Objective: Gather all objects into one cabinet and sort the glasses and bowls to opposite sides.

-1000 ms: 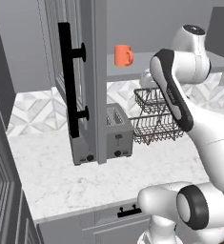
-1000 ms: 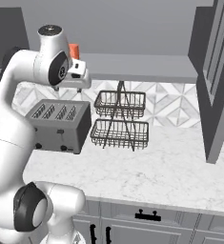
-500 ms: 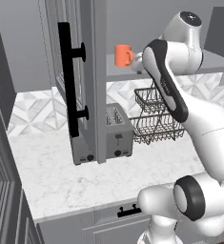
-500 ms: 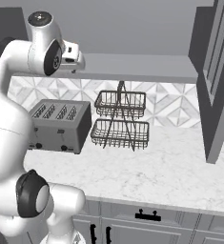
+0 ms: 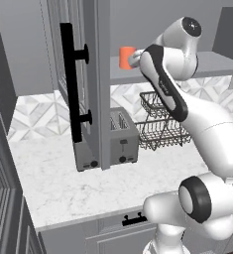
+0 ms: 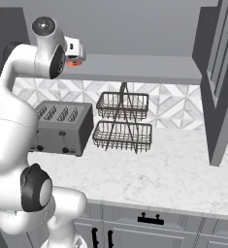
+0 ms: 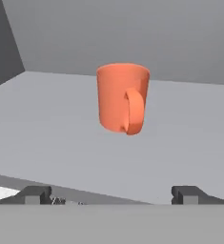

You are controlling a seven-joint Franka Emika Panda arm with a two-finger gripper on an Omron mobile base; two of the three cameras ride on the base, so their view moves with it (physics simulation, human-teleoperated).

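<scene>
My gripper (image 7: 111, 194) is spread wide, with nothing between its fingers (image 7: 35, 194). It points at the mug (image 7: 122, 97), which is straight ahead at 12 o'clock in the hand view, a little way off and not touching me. The mug stands upright on the grey shelf (image 7: 46, 128), and its handle faces me. I cannot see into the mug from here. In the left base view the mug (image 5: 126, 57) sits on the shelf (image 5: 217, 64) at about 12 o'clock, and my hand is just beside it on its right. In the right base view my gripper (image 6: 74, 53) is up at 10 o'clock, and a bit of the mug (image 6: 74, 63) peeks out under it. Below the shelf, on the white counter (image 6: 173, 169), is a toaster (image 6: 62, 127). Next to it is a wire rack (image 6: 122, 121) with two baskets, one above the other, and both look empty. A cabinet door (image 5: 81, 84) with a black bar handle (image 5: 68, 89) hangs open at 9 o'clock in the left base view.
</scene>
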